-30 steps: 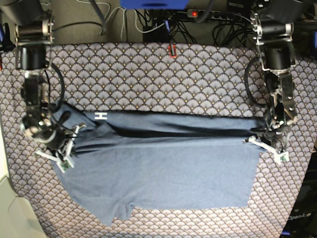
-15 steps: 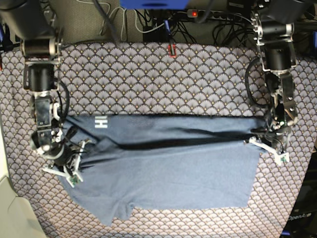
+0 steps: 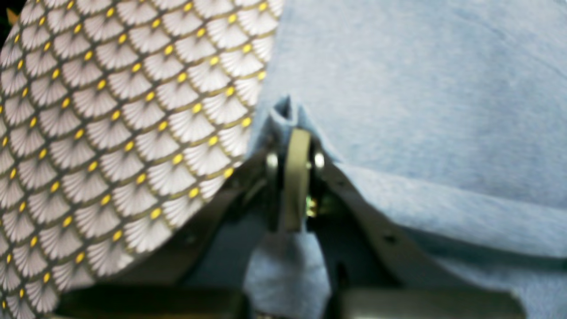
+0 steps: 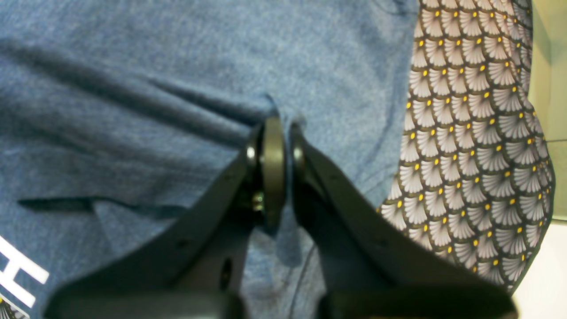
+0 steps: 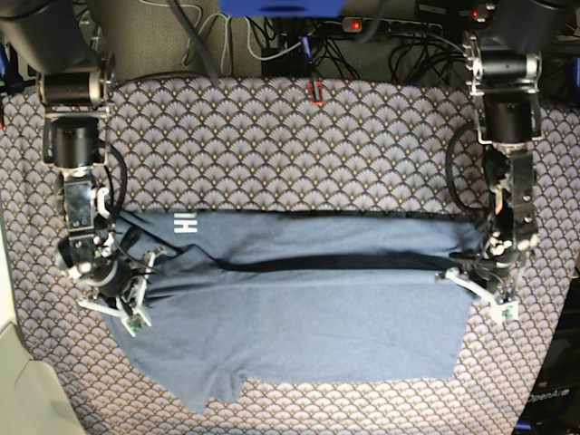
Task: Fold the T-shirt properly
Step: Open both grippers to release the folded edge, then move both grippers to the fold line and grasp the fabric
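We have the slate-blue heathered cotton T-shirt (image 5: 299, 308) spread mid-worktop, part-folded. Left tool (image 5: 478, 288) is clamped on its 3 o'clock edge, right tool (image 5: 118, 304) on its 9 o'clock edge. We should move both level and in sync, keeping the hem taut.

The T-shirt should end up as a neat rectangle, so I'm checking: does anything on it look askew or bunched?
Yes. The T-shirt is bunched and creased beside the right gripper, and a sleeve flap juts past the bottom edge, breaking the outline. The end by the left gripper looks straighter.
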